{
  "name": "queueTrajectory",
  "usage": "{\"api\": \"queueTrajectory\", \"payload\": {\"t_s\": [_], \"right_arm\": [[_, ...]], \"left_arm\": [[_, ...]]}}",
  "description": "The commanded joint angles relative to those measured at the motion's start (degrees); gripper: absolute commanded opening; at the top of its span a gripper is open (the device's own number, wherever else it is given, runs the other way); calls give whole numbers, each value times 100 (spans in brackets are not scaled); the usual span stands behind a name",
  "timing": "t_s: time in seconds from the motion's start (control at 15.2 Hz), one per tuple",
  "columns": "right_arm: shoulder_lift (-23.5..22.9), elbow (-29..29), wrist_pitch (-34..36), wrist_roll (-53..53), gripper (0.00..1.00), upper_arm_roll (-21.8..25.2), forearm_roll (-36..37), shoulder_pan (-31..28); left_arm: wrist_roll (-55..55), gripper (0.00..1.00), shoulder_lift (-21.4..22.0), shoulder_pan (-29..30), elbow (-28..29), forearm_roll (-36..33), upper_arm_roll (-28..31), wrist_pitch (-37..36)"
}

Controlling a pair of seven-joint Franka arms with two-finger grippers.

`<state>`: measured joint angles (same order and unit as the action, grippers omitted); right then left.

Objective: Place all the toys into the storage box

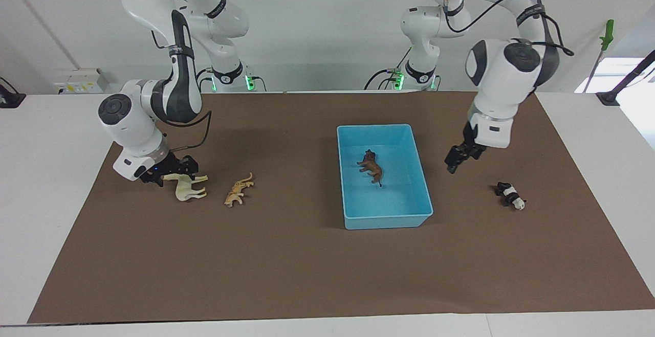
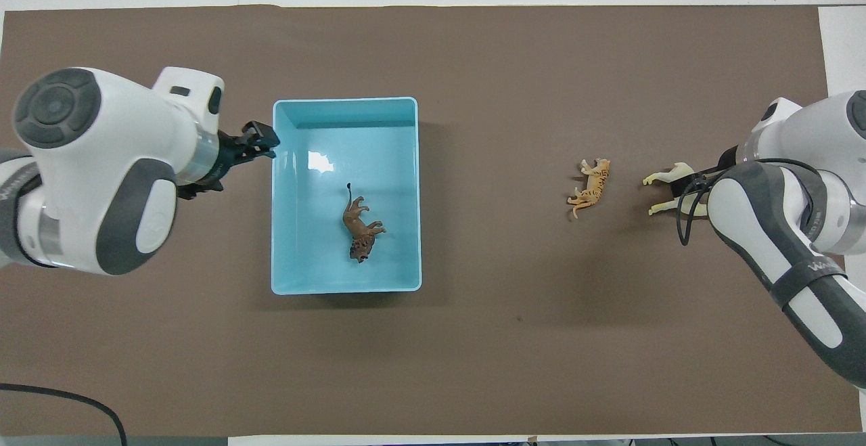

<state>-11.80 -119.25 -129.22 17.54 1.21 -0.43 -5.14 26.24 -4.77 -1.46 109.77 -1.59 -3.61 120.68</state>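
Brown animal (image 1: 371,165) lying in storage box (image 1: 404,217).

My two arms are glossy white shells with dark grey panels along the forearms and round dark grey caps at the joints. Black cables loop loosely off each wrist, and a black band with pale lettering (too small to read) wraps each forearm. My grippers are black, set on white wrist blocks, and green lights glow at both bases.
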Motion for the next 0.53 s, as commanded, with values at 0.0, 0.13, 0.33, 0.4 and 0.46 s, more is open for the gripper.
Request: {"api": "queueTrajectory", "payload": {"t_s": [0.0, 0.13, 0.33, 0.4, 0.46], "right_arm": [[99, -380, -489, -93, 100, -51, 78, -84], [81, -458, -604, -110, 100, -51, 69, -84], [98, -616, -858, -163, 100, -51, 69, -84], [99, -687, -981, -189, 99, -51, 69, -84], [107, -757, -1052, -215, 94, -51, 69, -84]], "left_arm": [[-1241, 100, -226, 741, 27, -113, -61, 550], [-1586, 100, -489, 963, 10, -113, -61, 1104], [-1754, 100, -876, 1051, 115, -113, -61, 1799], [-1946, 100, -920, 1130, 159, -122, -61, 1862], [-2313, 100, -999, 1235, 185, -122, -61, 1897]]}}
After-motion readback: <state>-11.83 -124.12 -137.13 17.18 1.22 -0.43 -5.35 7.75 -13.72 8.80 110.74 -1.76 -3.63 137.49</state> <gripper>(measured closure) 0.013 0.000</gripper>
